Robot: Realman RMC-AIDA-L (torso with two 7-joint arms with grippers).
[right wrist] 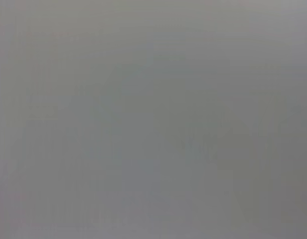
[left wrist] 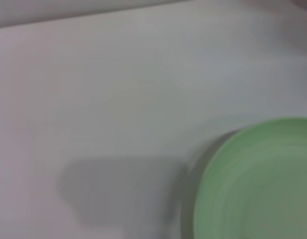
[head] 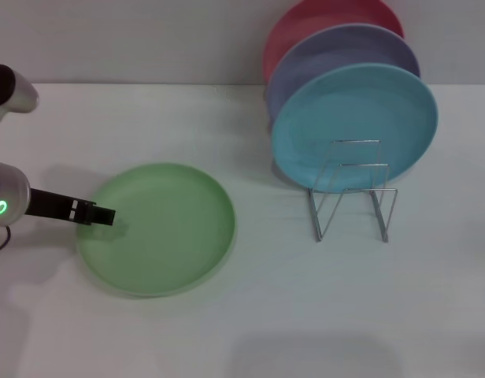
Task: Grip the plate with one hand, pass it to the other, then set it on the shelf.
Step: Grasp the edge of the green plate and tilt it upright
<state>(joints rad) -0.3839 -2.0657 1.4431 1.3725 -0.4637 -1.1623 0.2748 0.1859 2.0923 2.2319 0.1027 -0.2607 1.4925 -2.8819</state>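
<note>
Reaching at plate rim: black slim left gripper [head: 103, 216], silver-and-black arm, green ring light.
Tip is met by the near-left rim of the round light green plastic plate [head: 157, 228], flat on the white table [head: 250, 315]; plate extends rightward; finger state cannot be told; right gripper unseen.

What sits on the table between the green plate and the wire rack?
Nothing: in the head view, only bare white table separates the green plate from the wire rack. The left gripper is at the plate's opposite edge.

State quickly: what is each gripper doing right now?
Left gripper: at the green plate's near-left rim; open or shut cannot be told.
Right gripper: not in view.
</note>
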